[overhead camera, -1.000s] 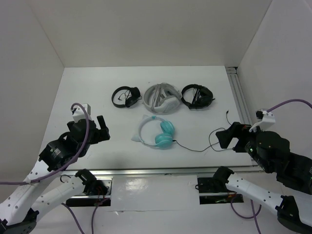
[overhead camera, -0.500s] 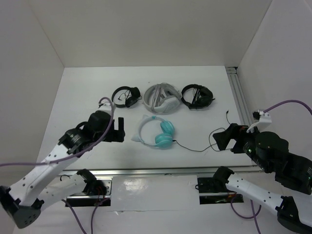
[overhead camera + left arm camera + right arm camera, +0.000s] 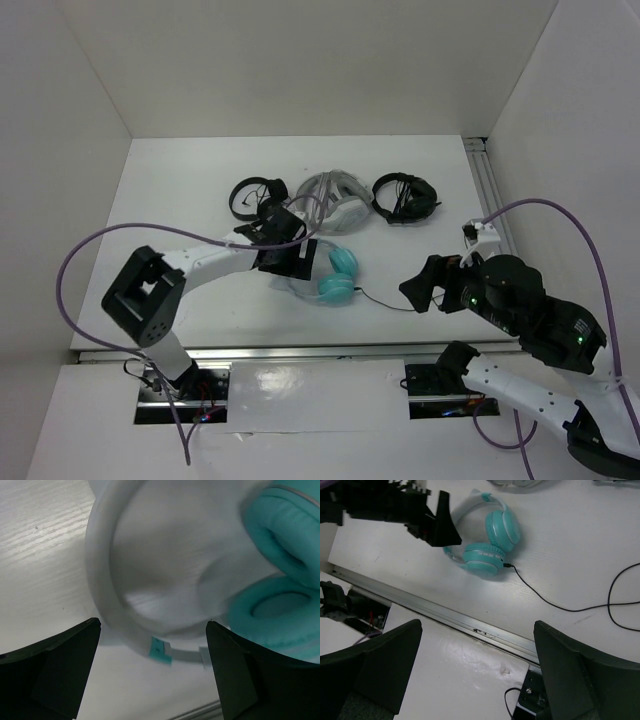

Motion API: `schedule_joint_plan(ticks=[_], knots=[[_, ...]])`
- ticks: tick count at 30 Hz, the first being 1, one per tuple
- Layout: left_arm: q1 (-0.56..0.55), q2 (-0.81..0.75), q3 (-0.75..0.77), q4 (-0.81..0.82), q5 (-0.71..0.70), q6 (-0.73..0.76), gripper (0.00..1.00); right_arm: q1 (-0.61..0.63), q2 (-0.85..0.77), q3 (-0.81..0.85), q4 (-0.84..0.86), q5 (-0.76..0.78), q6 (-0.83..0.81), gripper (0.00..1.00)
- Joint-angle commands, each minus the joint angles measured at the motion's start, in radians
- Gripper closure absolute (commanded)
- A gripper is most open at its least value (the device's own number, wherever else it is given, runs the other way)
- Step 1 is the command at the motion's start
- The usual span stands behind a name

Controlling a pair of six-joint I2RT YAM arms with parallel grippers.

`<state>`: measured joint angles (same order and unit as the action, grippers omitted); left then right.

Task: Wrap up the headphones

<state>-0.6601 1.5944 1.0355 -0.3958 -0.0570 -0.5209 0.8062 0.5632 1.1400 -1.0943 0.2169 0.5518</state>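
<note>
The teal headphones (image 3: pixel 338 275) lie flat near the middle of the table (image 3: pixel 180 190), a little toward the near edge. Their ear cups (image 3: pixel 492 542) sit side by side, and the white headband (image 3: pixel 107 595) curves out toward the left edge. A thin black cable (image 3: pixel 555 605) leaves the nearer cup and runs across the tabletop toward the right edge, where it loops.

The left claw (image 3: pixel 290 258) hangs low over the headband with its jaws wide, one finger on each side of the band. The wrist view is blurred, so it cannot be told whether a finger touches the band. From above, this claw hides much of the headband.

The right claw (image 3: pixel 477 627) is also spread wide and holds nothing. It hovers over the near right part of the table, well apart from the ear cups. In the top view it covers part of the cable.

Three other pairs lie in a row toward the far edge: a black pair (image 3: pixel 258 197) on the left, a white-grey pair (image 3: pixel 345 210) in the middle, and a second black pair (image 3: pixel 405 197) on the right. The left arm's wrist passes just beside the black pair and the white-grey pair, which sits close behind the teal headband. A metal rail (image 3: pixel 492 200) runs along the right edge.
</note>
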Motion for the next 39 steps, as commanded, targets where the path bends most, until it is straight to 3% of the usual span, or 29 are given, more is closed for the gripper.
schedule_joint_plan(ticks=[1, 9, 13, 18, 23, 26, 29, 31, 33, 34, 37, 38, 39], knots=[[0.040, 0.093, 0.044, 0.097, 0.036, 0.041, 0.02, -0.019, -0.022, 0.021, 0.062, -0.056, -0.030, 0.00], [0.083, 0.139, 0.034, 0.138, 0.022, 0.052, 0.03, -0.050, -0.068, -0.002, 0.085, -0.099, -0.030, 0.00], [0.083, 0.082, 0.023, 0.140, 0.006, 0.073, 0.03, -0.050, -0.057, -0.011, 0.096, -0.108, -0.039, 0.00], [0.082, 0.194, 0.103, 0.081, 0.008, 0.073, 0.07, -0.059, -0.048, -0.011, 0.096, -0.117, -0.039, 0.00], [0.060, 0.205, 0.090, 0.081, -0.062, 0.064, 0.26, -0.059, -0.057, -0.011, 0.096, -0.094, -0.039, 0.00], [0.060, 0.205, 0.080, 0.061, -0.132, 0.038, 0.29, -0.059, -0.057, -0.011, 0.109, -0.105, -0.039, 0.00], [0.060, 0.214, 0.080, 0.052, -0.144, 0.024, 0.46, -0.059, -0.057, -0.011, 0.122, -0.125, -0.039, 0.00], [0.060, 0.243, 0.080, 0.052, -0.156, 0.024, 0.66, -0.059, -0.057, -0.011, 0.131, -0.125, -0.039, 0.00], [0.060, 0.271, 0.070, 0.064, -0.156, 0.013, 0.69, -0.059, -0.057, -0.020, 0.131, -0.134, -0.039, 0.00], [0.060, 0.282, 0.061, 0.064, -0.156, 0.013, 0.77, -0.059, -0.057, -0.020, 0.131, -0.143, -0.039, 0.00], [0.060, 0.314, 0.061, 0.077, -0.156, 0.002, 0.88, -0.068, -0.057, -0.020, 0.140, -0.143, -0.039, 0.00], [0.060, 0.314, 0.052, 0.077, -0.156, 0.002, 1.00, -0.068, -0.057, -0.020, 0.140, -0.143, -0.039, 0.00], [0.060, 0.314, 0.052, 0.086, -0.144, -0.007, 1.00, -0.068, -0.057, -0.020, 0.140, -0.143, -0.039, 0.00]])
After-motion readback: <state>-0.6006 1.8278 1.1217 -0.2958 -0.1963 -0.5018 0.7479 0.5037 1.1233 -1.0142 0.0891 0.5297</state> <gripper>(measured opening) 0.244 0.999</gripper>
